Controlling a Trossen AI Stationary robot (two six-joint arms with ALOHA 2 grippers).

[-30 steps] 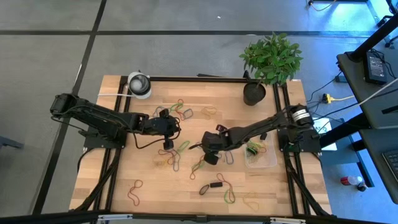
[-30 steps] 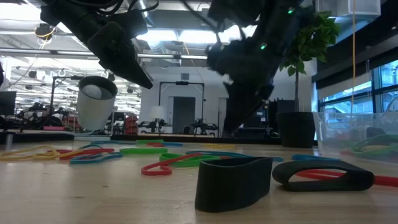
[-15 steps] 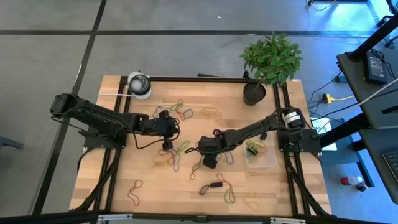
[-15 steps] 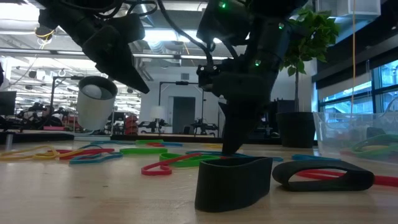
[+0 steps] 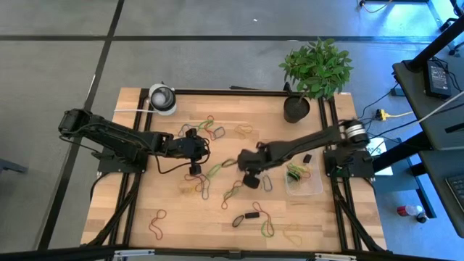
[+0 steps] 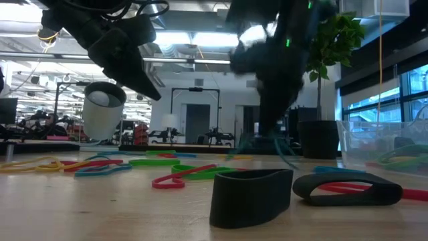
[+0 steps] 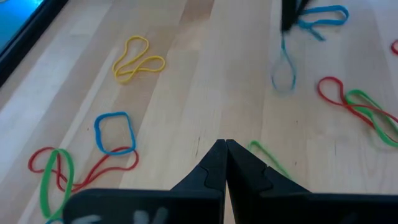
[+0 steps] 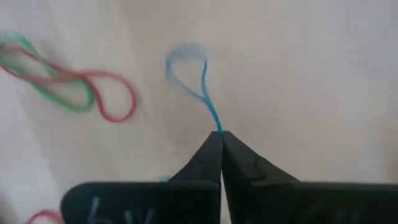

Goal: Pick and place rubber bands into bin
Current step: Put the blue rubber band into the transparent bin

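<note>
Many rubber bands in red, green, yellow and blue lie scattered flat on the wooden table. My right gripper hangs over the table's middle, shut on a thin blue rubber band. That band also shows in the left wrist view as a blurred blue loop. The clear bin stands at the right and holds a few bands. My left gripper is shut and holds nothing. It hovers above bare wood left of centre, between a blue band and a green one. My right gripper pinches the blue band's one end between its two fingertips. It comes steeply from above. The rest of the band hangs slack below the fingers as a narrow loop. I cannot tell whether its lower end is off the wood.
A black plant pot stands at the far right and a white roll at the far left corner. Two wide black bands lie near the front edge. Another blue band lies on the wood between my right gripper and the bin.
My right gripper went down to the table among the bands, took hold of the blue band, then rose and shifted a little toward the table's right edge. The band has come up off the wood with it and swings below the fingers.
</note>
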